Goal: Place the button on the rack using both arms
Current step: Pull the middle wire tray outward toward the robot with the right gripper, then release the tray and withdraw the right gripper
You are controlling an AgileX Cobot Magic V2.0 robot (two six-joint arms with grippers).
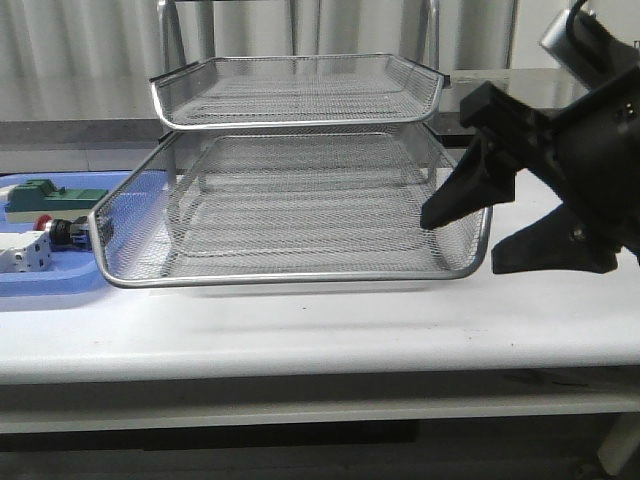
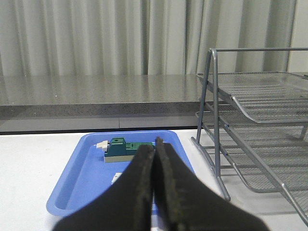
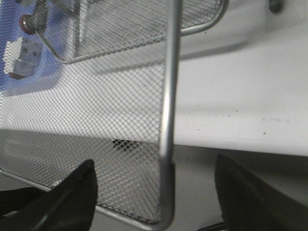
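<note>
Red-capped, the button [image 1: 58,231] lies in the blue tray [image 1: 60,280] left of the rack [image 1: 300,200], so nothing is placed yet. One button, one rack, two arms: the left claw [image 2: 154,159] is pressed together and empty, the right claw [image 1: 480,240] spread beside the rack's right corner.

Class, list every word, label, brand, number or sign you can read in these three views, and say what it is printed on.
None can be read.
The rack, blue tray, green block, white block and button show no legible marking.
Both grippers, left and right, are plain black.
</note>
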